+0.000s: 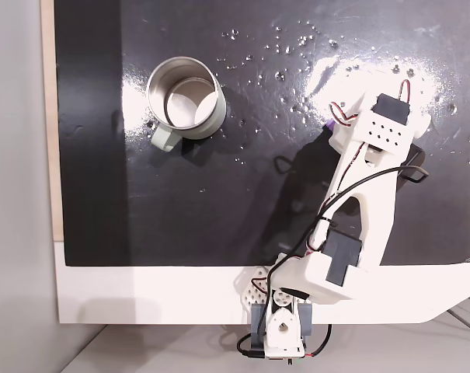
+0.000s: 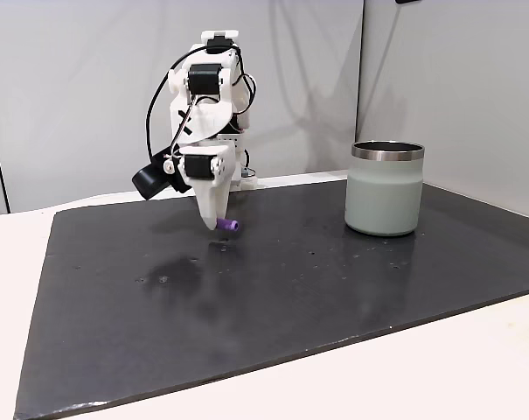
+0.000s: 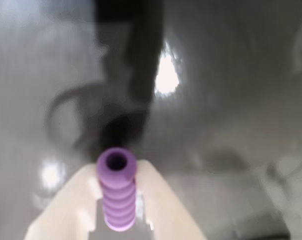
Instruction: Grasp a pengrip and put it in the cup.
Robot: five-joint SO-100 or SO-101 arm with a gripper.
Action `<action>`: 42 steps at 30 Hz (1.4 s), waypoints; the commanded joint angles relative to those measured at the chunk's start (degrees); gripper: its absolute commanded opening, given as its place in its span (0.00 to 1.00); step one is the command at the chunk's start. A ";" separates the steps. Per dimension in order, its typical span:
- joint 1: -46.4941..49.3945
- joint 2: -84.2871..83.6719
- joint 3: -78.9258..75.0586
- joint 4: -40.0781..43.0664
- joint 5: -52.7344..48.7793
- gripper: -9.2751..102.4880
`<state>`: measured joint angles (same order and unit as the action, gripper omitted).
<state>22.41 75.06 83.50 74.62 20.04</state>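
Pengrip [image 3: 117,195] sits clamped between the two pale fingers [image 3: 66,210] of the gripper [image 3: 118,200] in the wrist view, a ribbed light-purple tube with its open end facing the mat; its near end is just above the lower edge of that picture, and the surface behind it is blurred into grey smears and glare.

Going from the biggest thing down: the black mat [image 2: 334,297] covers most of the white table [image 2: 474,367], and in the top-down fixed view bright glare and scattered white specks wash out its upper right part. The white arm [image 1: 359,210] rises from its base [image 1: 281,330] at the bottom edge of that view and leans up and to the right, its own body hiding the gripper's tips and nearly all of the pengrip [image 1: 330,124], of which a purple sliver peeks out at the arm's left side. In the side-on fixed view the arm [image 2: 207,114] stands folded high with the gripper [image 2: 219,223] pointing straight down, the tips hanging just above the mat; the pengrip [image 2: 230,227] pokes out sideways to the right from the tip, clear of the surface as far as can be told.

The metal cup [image 1: 186,99] stands upright well apart from the gripper, at the upper left of the top-down view with its short grey-green handle [image 1: 164,140] pointing down-left; its shiny inside looks empty. In the side-on view the cup [image 2: 385,188] is at the right and the handle is hidden behind its body.
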 commanded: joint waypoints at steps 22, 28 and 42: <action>-24.35 27.07 -16.61 13.18 -6.86 0.08; -33.22 20.74 -24.08 12.74 -10.90 0.08; -42.36 9.40 -31.03 11.25 -14.68 0.08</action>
<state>-18.98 84.11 56.25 86.92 5.98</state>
